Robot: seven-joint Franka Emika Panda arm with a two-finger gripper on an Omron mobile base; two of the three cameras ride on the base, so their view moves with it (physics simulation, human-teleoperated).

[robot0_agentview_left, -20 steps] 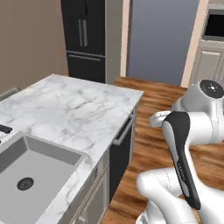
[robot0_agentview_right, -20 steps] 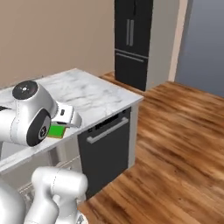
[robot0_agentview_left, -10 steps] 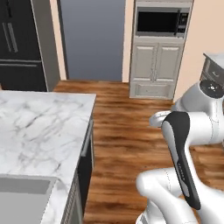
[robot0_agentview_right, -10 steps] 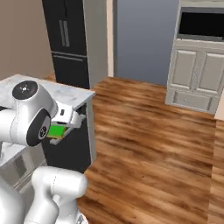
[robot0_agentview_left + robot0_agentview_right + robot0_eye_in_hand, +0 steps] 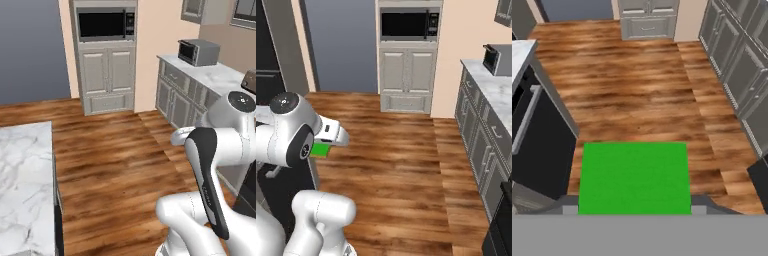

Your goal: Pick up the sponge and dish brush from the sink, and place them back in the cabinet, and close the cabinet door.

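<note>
A bright green sponge (image 5: 634, 177) sits between my gripper's (image 5: 634, 209) two fingertips in the hand view, its flat face toward the camera, and the gripper is shut on it. From the right base view the sponge (image 5: 319, 150) pokes out under the white hand, with the gripper (image 5: 325, 148) held at chest height beside the island's end, over the wooden floor. The sink and the dish brush are out of view. Grey wall cupboards (image 5: 196, 10) hang at the top right; I cannot tell whether one of them is the cabinet.
The marble island (image 5: 22, 190) lies at the left, with a black appliance front (image 5: 532, 135) below it. A tall unit holds a microwave (image 5: 102, 24). Along the right runs a counter with grey base cabinets (image 5: 481, 145) and a toaster oven (image 5: 199, 51). Open wooden floor (image 5: 396, 165) lies between.
Both base views have swung to the right with the base: the sink and black fridge have left the left view, and the microwave unit and right counter have come in. The sponge stays in the gripper.
</note>
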